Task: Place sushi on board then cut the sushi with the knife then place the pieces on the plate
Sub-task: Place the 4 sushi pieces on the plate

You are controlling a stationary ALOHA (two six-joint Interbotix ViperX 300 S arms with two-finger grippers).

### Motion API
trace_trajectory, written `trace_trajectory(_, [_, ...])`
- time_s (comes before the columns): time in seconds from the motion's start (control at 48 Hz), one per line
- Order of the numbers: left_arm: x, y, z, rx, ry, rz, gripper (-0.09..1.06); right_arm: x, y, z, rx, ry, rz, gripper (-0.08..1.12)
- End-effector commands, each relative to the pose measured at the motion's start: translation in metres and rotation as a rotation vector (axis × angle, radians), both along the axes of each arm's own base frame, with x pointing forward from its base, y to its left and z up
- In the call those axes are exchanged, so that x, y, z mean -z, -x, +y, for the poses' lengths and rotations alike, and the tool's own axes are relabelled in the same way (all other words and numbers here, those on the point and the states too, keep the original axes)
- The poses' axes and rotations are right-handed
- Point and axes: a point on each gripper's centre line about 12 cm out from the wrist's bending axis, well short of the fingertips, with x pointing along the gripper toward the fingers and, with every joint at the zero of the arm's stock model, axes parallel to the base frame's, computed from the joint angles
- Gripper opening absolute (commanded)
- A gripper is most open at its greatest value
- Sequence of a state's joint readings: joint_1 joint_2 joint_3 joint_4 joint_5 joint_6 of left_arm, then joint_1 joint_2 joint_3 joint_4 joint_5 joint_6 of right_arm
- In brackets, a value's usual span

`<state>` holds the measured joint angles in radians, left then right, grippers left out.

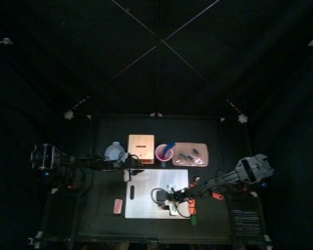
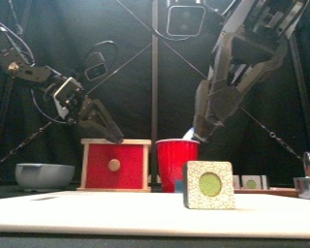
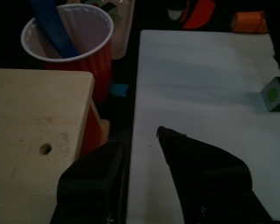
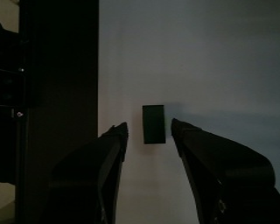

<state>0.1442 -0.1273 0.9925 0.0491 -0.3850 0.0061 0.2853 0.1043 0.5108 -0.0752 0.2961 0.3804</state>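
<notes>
Nearest the front camera stands one toy sushi piece (image 2: 211, 185), a pale speckled block with a green centre, upright on the flat white cutting board (image 2: 119, 208). Directly above it, and clear of it, hangs the right gripper (image 2: 204, 132). The left gripper (image 2: 106, 126) hangs higher, to the left, above the pale wooden box with a red drawer front (image 2: 116, 165). A red plastic cup (image 2: 178, 165) stands just right of the box and a blue-grey bowl (image 2: 44, 175) sits left of it, all three behind the board. From the top camera, the flat pink tray (image 1: 190, 154) lies behind the board on the right, beside the cup. The left arm comes in from the left and ends near the box. The right arm reaches in over the board's front right part. From the left wrist camera, the left gripper's jaws stand slightly apart and have hold of nothing. They are over the strip between the box and the board's edge. A blue toy knife (image 3: 52, 26) stands in the cup, and the sushi piece shows at the board's far side, well apart from these jaws. From the right wrist camera, the right gripper's jaws are parted a little wider than the sushi piece, which shows dark between their tips on the white board. A sliver of board shows on each side of the piece, so the jaws are not closed on it.
</notes>
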Motion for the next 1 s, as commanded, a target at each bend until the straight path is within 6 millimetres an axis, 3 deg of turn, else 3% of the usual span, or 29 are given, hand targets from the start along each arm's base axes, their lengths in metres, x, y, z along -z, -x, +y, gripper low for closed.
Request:
trace_trajectory(0.021, [-0.008,-0.004,0.002,-0.002,-0.005,-0.029,0.74,-0.010,-0.009,0.000,-0.003,0.001,-0.031,0.81])
trace_trajectory(0.375, [-0.007,-0.003,0.000,-0.002,-0.001,-0.025,0.74,0.014,-0.014,-0.003,0.001,0.021,0.020,0.79])
trace_trajectory(0.625, [-0.006,-0.003,0.000,-0.001,-0.002,-0.023,0.74,0.011,-0.012,-0.014,0.030,0.017,0.019,0.61])
trace_trajectory(0.792, [-0.006,-0.003,0.001,0.000,-0.006,-0.022,0.74,-0.009,0.009,-0.058,0.128,0.028,0.039,0.60])
trace_trajectory(1.0, [-0.006,-0.003,0.001,0.003,-0.007,-0.022,0.74,-0.031,0.071,-0.146,0.347,0.078,0.093,0.60])
